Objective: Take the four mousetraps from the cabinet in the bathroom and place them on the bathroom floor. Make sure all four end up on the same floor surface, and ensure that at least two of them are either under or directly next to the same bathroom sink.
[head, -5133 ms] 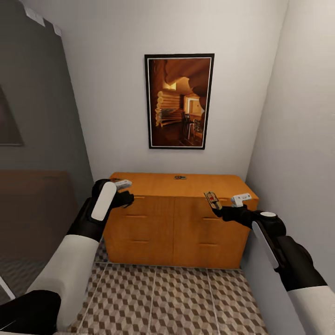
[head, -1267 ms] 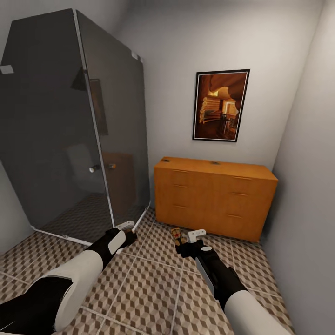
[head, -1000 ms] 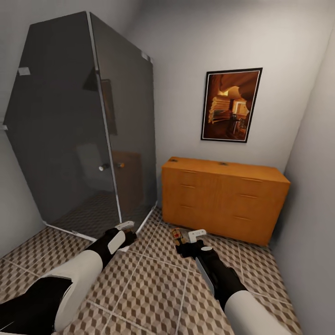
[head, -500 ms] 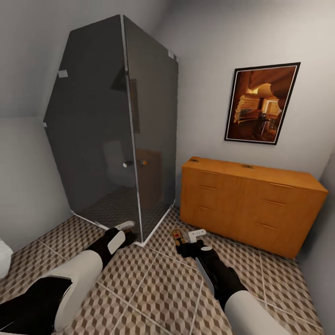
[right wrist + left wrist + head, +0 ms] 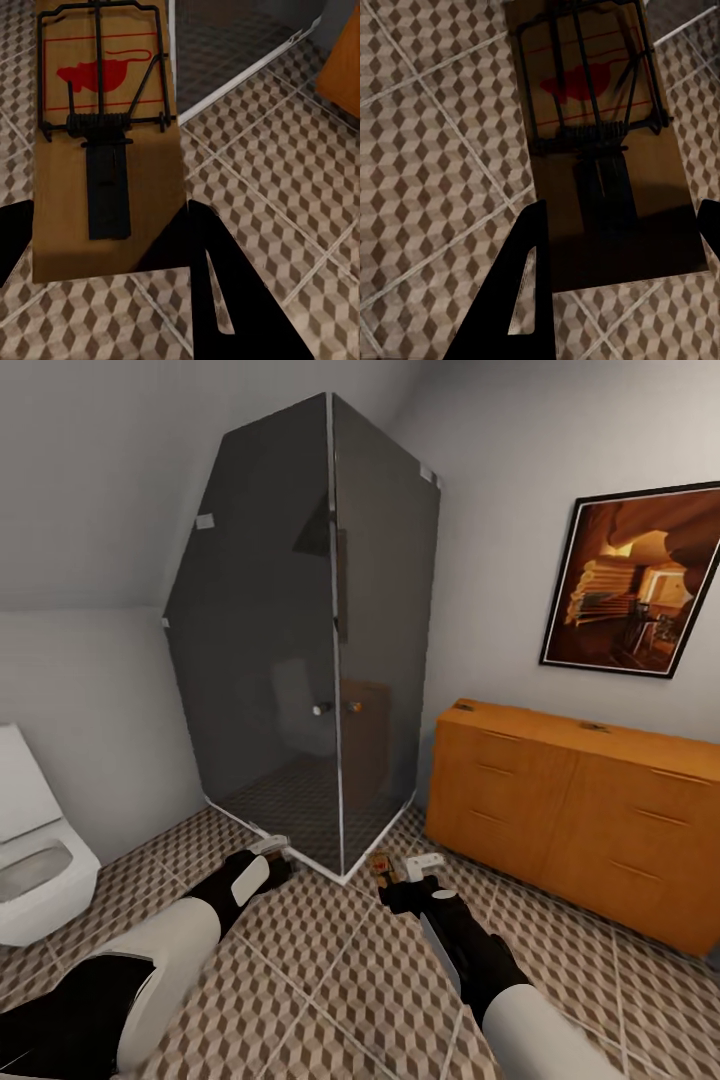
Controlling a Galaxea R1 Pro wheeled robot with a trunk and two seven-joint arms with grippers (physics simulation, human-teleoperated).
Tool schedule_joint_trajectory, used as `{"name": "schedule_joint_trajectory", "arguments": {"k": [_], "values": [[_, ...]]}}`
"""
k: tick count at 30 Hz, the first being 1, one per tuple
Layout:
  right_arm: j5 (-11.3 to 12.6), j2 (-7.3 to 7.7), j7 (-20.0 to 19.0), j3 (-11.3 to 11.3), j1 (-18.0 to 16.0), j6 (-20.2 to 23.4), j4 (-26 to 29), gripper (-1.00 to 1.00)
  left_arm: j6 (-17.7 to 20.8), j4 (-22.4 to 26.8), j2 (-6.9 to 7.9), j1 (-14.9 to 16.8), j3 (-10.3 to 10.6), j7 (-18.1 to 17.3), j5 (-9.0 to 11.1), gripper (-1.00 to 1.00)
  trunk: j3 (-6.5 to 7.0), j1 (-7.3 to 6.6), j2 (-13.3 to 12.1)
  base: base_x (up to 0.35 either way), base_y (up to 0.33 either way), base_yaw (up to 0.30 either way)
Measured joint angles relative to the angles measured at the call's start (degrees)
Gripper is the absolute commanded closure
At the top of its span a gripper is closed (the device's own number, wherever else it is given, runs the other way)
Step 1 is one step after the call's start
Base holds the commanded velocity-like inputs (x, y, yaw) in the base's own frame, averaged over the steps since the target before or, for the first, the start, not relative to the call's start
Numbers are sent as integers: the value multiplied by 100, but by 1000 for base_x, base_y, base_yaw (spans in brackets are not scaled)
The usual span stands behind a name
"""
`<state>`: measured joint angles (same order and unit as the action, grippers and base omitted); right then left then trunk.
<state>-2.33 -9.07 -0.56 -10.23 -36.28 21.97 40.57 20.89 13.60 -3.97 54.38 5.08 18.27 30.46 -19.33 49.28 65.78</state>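
Each gripper holds a mousetrap, a tan board with a dark wire spring and a red mark. In the left wrist view one mousetrap (image 5: 592,135) sits between my left gripper's (image 5: 619,255) dark fingers (image 5: 529,285). My right gripper (image 5: 112,255) is shut on another mousetrap (image 5: 109,135). From the head, both grippers, left (image 5: 278,860) and right (image 5: 397,872), hang low over the bathroom floor (image 5: 330,980), the right one's mousetrap (image 5: 380,865) sticking forward. The cabinet (image 5: 570,820) stands at the right with two small dark items (image 5: 463,707) on its top. The bathroom sink is out of view.
A dark glass shower enclosure (image 5: 310,640) stands in the corner straight ahead, its base rail close to both grippers. A white toilet (image 5: 35,860) sits at the left edge. A framed picture (image 5: 635,585) hangs above the cabinet. Open tiled floor lies below my arms.
The camera has swung left: the cabinet slid to the right and the toilet came into view. Since the earliest frame both grippers left the cabinet top and now hang low, each holding its mousetrap.
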Motion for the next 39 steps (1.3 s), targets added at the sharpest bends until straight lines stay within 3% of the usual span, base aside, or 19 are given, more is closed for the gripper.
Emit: {"name": "schedule_joint_trajectory", "arguments": {"k": [28,39], "values": [[-1,-2,0,-7,0,0,7,100,6,9,-17,0,6,2,2,100,-56,0,0,0,0,296],[-28,-6,0,-7,0,259,13,100,6,9,-21,0,6,2,2,100,-58,0,0,0,0,121]]}}
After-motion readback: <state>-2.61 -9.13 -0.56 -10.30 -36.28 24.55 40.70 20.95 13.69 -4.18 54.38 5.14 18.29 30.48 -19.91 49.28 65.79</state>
